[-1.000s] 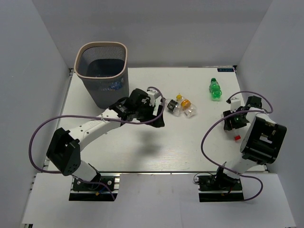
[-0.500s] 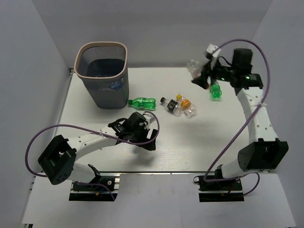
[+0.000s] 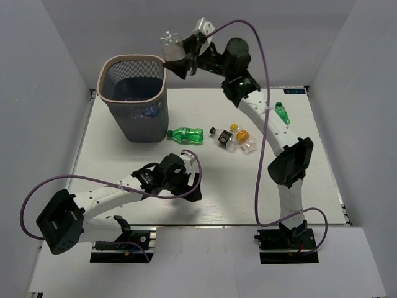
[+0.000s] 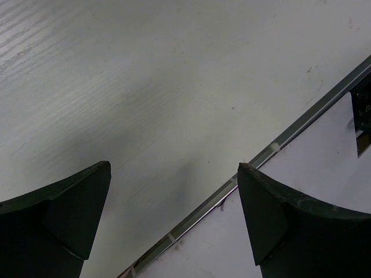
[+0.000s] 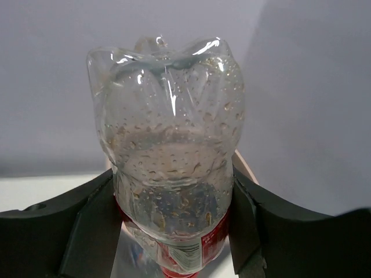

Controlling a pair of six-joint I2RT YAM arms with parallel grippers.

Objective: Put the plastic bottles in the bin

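We see the right gripper (image 3: pixel 183 59), clamped on 1 clear bottle (image 5: pixel 168 145), at the overhead view's upper centre, just right of the bin (image 3: pixel 133 101). We judge the carry nearly done: next, shift left over the opening and release. The left gripper (image 4: pixel 174 191) gapes empty, lower centre.

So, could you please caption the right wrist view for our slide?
Right claw clamped on a clear plastic bottle beaded with droplets.

Open-mouthed bin (image 3: pixel 134 58) at far left; bottle row (image 3: pixel 222 138) beside it.
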